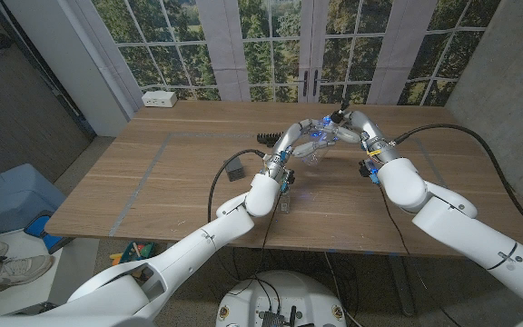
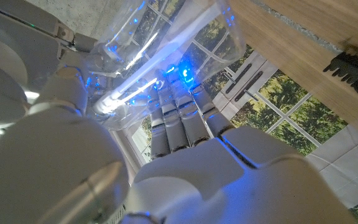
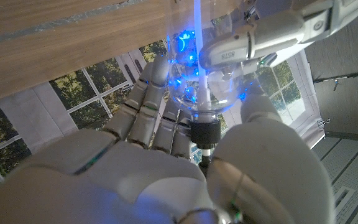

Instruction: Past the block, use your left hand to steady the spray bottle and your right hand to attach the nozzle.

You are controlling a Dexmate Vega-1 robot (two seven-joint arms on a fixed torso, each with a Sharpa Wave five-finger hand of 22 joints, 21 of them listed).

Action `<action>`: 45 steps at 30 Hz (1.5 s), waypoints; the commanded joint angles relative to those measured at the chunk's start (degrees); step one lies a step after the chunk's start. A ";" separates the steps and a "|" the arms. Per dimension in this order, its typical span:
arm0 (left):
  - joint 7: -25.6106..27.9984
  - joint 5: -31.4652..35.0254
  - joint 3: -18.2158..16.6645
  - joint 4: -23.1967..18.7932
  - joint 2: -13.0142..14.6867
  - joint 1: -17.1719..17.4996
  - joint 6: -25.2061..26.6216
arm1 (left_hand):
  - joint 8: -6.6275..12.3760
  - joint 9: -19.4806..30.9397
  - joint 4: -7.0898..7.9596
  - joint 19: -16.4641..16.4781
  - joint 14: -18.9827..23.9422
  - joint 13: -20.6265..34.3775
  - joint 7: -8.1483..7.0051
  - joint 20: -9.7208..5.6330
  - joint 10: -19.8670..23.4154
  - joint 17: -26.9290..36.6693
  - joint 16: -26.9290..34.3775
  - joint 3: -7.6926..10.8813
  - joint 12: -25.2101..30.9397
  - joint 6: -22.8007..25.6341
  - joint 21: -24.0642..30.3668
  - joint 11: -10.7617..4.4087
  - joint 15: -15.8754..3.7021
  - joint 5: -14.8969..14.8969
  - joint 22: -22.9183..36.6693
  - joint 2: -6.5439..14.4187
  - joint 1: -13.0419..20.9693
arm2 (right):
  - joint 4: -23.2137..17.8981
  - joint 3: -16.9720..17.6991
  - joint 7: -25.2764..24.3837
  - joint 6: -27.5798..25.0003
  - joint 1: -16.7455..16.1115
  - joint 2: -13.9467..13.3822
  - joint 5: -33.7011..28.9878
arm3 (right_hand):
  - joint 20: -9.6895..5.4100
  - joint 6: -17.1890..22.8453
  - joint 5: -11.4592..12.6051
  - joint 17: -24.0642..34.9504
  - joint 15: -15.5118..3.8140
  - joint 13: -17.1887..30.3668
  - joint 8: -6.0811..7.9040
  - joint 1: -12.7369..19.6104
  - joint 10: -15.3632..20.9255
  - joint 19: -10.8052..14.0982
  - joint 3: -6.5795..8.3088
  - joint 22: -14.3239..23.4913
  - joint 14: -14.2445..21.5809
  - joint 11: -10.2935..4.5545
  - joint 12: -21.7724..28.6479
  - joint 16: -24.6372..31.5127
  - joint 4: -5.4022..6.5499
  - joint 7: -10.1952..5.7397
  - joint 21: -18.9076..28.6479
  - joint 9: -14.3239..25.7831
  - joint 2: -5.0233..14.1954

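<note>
Far across the table my two hands meet over a clear spray bottle (image 1: pixel 312 153). My left hand (image 1: pixel 291 145) wraps its fingers (image 2: pixel 179 118) around the bottle's clear body (image 2: pixel 160 43). My right hand (image 1: pixel 339 127) comes in from the other side. In the right wrist view its fingers (image 3: pixel 148 118) and thumb close around the black nozzle collar (image 3: pixel 205 132), which sits at the bottle's neck (image 3: pixel 194 87). A white dip tube runs from the collar into the bottle. A finger of the left hand (image 3: pixel 260 37) lies across the bottle there. Blue light glints in the plastic.
A black toothed object (image 1: pixel 266 138) lies on the wooden table (image 1: pixel 152 182) just beside my left hand, also seen as the toothed object (image 2: pixel 353 62). A small black box (image 1: pixel 236 168) sits nearer. A white power strip (image 1: pixel 160 98) is at the far left corner.
</note>
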 commanded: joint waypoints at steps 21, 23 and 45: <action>-11.21 -8.16 -2.26 -8.90 5.59 1.54 12.38 | -19.62 -6.66 5.79 -23.19 -36.11 -9.39 -10.56 8.00 -44.38 -0.52 -1.70 -7.71 -3.17 -32.57 -11.82 -2.71 4.25 -6.37 0.18 2.32 -14.55 | 0.27 -2.82 1.46 -6.78 3.39 1.87 -4.64 | -1.60 15.94 -1.54 2.43 -9.82 5.04 2.78 11.83 17.78 -0.43 1.63 0.39 3.74 -8.81 5.59 -0.52 -0.02 -5.17 2.25 -0.35 9.52; -11.99 -9.03 -2.49 -9.55 6.14 1.75 12.88 | -20.24 -6.70 5.76 -25.39 -39.29 -9.92 -11.23 9.00 -48.01 -0.52 -1.88 -7.89 -3.41 -35.21 -13.10 -1.93 5.49 -6.34 0.22 2.25 -15.33 | 0.45 -3.19 1.74 -7.47 3.91 1.89 -4.79 | -1.54 15.94 -1.56 2.53 -9.86 5.04 2.76 11.92 17.87 -0.55 1.66 0.39 3.82 -8.79 5.60 -0.58 -0.03 -5.14 2.32 -0.38 9.50; -22.93 -28.52 -7.74 -11.86 9.40 5.66 8.23 | -18.37 -7.10 8.89 -30.35 -44.81 -11.55 -13.52 11.05 -50.10 -0.27 -0.76 -10.71 -1.52 -31.99 -16.96 -0.64 7.67 -5.87 0.27 2.16 -25.42 | 6.58 -9.64 -2.19 -10.36 7.53 5.56 -12.17 | -1.46 15.57 -1.68 3.41 -9.77 5.47 2.40 11.80 17.26 -1.37 1.73 0.29 3.86 -8.77 5.35 -2.18 0.44 -5.17 3.54 -0.59 9.33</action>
